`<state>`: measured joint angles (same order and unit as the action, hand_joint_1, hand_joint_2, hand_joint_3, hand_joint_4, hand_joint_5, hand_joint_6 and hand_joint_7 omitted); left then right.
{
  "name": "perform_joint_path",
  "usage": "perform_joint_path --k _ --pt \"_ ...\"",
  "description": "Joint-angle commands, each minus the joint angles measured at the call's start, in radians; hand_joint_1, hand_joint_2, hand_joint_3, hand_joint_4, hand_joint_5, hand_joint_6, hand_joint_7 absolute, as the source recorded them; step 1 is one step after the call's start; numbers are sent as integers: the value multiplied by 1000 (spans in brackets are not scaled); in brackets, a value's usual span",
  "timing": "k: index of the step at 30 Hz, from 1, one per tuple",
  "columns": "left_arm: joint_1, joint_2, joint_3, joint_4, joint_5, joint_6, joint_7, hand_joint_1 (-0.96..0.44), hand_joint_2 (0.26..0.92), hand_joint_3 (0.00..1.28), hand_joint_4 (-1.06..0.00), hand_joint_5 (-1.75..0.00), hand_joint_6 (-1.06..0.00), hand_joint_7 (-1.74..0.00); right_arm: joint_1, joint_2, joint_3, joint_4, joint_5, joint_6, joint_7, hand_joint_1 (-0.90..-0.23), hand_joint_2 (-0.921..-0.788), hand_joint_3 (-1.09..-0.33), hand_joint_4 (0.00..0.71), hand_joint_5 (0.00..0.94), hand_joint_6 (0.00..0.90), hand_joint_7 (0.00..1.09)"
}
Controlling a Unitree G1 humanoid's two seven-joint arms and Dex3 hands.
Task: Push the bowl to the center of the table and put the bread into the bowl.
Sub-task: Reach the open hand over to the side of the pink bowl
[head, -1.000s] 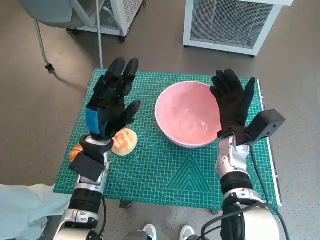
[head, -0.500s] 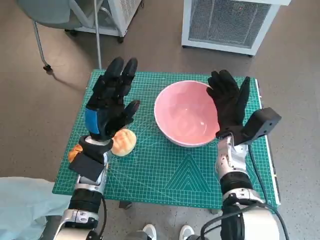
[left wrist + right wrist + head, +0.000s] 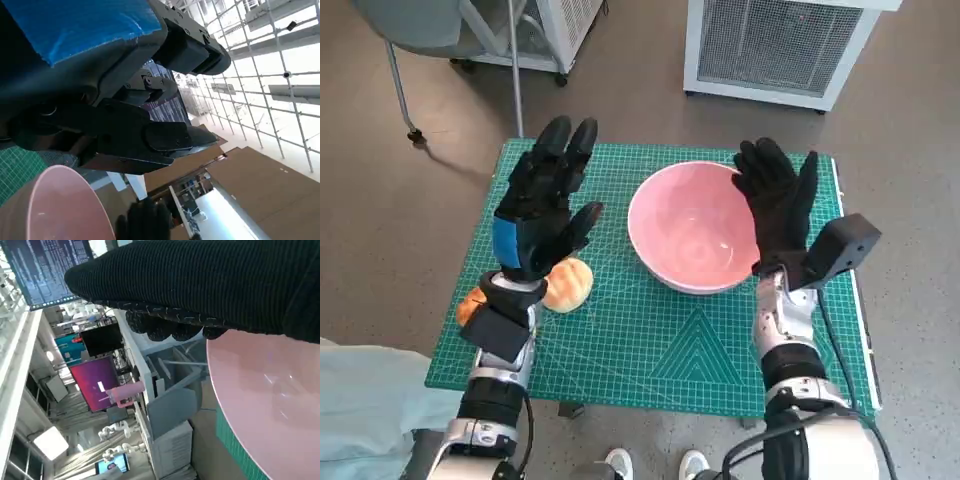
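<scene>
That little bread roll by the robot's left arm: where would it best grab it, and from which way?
Probably from straight above, fingers closing on the bread's rounded sides. It lies low on the green mat, so nothing can slip beneath it. The left hand hangs open almost over it; the bowl stands apart to its right, leaving room around the roll.

A wide pink plastic bowl [image 3: 694,228] sits right of centre on a green gridded cutting mat [image 3: 650,340], the gloved right hand [image 3: 778,207] raised open against its right rim. At left, the blue-taped left hand [image 3: 542,205] hovers, fingers spread, above a golden bread roll [image 3: 569,284].
</scene>
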<state>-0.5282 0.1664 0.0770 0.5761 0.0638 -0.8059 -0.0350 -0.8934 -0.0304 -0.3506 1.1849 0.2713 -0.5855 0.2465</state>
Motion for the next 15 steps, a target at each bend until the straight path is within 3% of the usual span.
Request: perform_joint_path --k 1,15 --pt "-9 16 11 7 4 -10 15 -292 921 251 -359 -1 -496 -26 31 -17 -6 -24 0 -38 3 -476 -921 -792 248 2 114 383" --pt "-17 17 5 40 10 -24 33 -289 921 250 -368 -4 -493 -22 45 -62 6 -18 -26 -139 -26 -477 -921 -810 263 9 129 404"
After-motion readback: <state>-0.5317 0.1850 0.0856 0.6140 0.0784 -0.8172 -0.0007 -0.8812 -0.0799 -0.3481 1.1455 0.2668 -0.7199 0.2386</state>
